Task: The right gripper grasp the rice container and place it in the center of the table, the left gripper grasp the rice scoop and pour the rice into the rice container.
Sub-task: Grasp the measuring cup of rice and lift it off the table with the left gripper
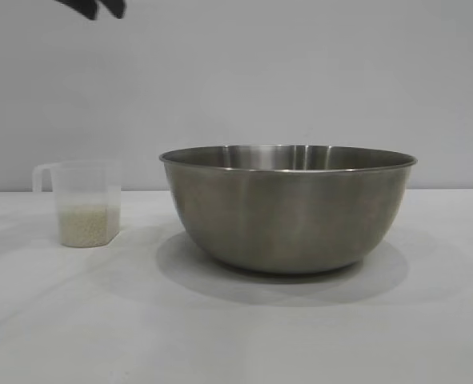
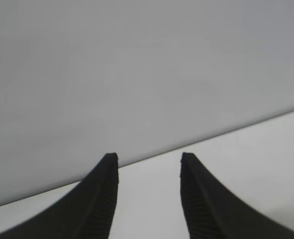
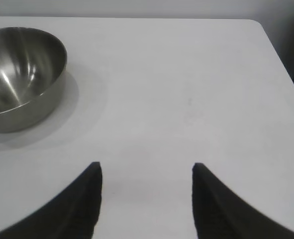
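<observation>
Left gripper (image 2: 149, 199): fingers parted to a moderate gap, nothing between them. In the exterior view only its dark tips show at the upper edge, high above the rice scoop (image 1: 84, 204); its wrist camera looks at bare table (image 1: 236, 336) and wall, with no object in sight.

Right gripper (image 3: 147, 199): fingers set fairly wide, empty, held back over open table, well apart from the rice container (image 1: 288, 208).

The container stands upright near the middle of the table, released. The scoop stands upright just beside it, toward the table's left end, handle turned away from the bowl, the rice (image 1: 88, 226) filling its lower part. No grains are visible in the bowl from the right wrist view.

Judgement: placement is complete; grasping the scoop is the step in hand. The left gripper should descend on the handle side, close across the cup's walls or handle, and keep it level until over the bowl rim.

Clearance: open surface lies on all sides; the table's rounded far corner is well clear of the work.
</observation>
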Motion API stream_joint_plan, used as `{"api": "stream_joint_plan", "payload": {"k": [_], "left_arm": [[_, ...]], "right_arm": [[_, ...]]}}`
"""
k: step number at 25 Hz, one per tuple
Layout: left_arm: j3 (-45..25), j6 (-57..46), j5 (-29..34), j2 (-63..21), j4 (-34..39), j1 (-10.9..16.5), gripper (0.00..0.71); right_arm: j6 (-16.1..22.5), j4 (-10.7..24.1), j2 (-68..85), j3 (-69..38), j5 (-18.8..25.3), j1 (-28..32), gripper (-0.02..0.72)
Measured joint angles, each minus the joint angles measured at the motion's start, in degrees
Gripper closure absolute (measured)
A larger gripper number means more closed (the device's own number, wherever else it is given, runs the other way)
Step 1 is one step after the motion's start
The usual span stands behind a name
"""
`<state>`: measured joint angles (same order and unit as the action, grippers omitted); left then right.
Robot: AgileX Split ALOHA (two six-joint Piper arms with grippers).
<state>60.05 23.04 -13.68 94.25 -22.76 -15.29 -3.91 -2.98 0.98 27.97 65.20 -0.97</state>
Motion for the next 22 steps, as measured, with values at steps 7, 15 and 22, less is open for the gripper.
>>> {"api": "stream_joint_plan", "payload": {"k": [7, 15, 22], "left_arm": [[-17.06, -2.19, -10.37, -3.56, 9.66, 0.00, 0.443], [-27.39, -5.96, -15.05, -3.89, 11.93, 0.00, 0.485], [-37.02, -7.38, -25.37, -3.97, 12.44, 0.00, 0.485]], "right_arm": [[0.00, 0.00, 0.00, 0.00, 0.00, 0.00, 0.314], [0.00, 0.00, 0.00, 0.00, 0.00, 0.00, 0.314], [0.09, 0.00, 0.00, 0.00, 0.00, 0.00, 0.314]]}}
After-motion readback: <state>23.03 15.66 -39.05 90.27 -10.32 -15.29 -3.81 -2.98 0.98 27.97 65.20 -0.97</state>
